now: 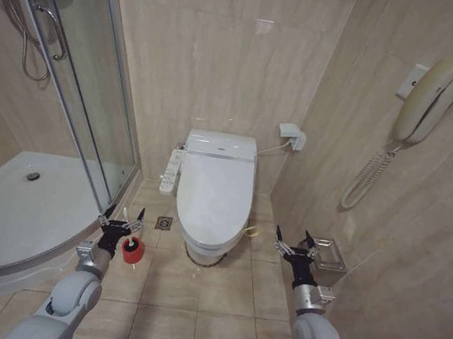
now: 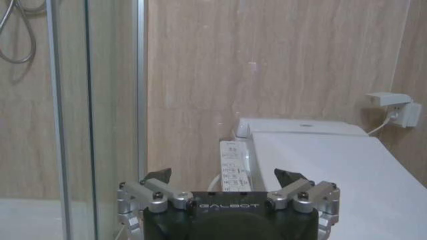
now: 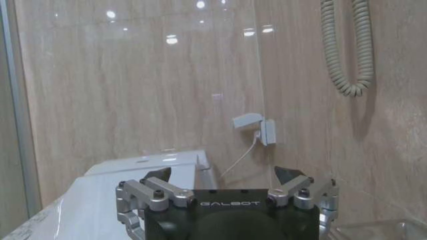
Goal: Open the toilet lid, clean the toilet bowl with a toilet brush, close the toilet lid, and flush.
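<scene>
Toilet lid (image 1: 216,187) lies shut over the toilet bowl (image 1: 202,249), which stands on the tiled floor against the back wall, between a glass shower (image 1: 67,95) on the left and a side wall with a phone (image 1: 432,96) on the right. Toilet brush (image 1: 131,247) stands in its red holder on the floor, just beside the bowl's left front. Left gripper (image 1: 120,222) hovers right above the brush, jaws wide and holding nothing. Right gripper (image 1: 295,243) hovers at the same height on the bowl's right side, near a small metal rack (image 1: 330,255) on the wall, its jaws also wide and holding nothing. A white button panel (image 1: 172,170) juts from the seat's left edge. A cord runs from the seat unit to a wall socket (image 1: 293,135).
</scene>
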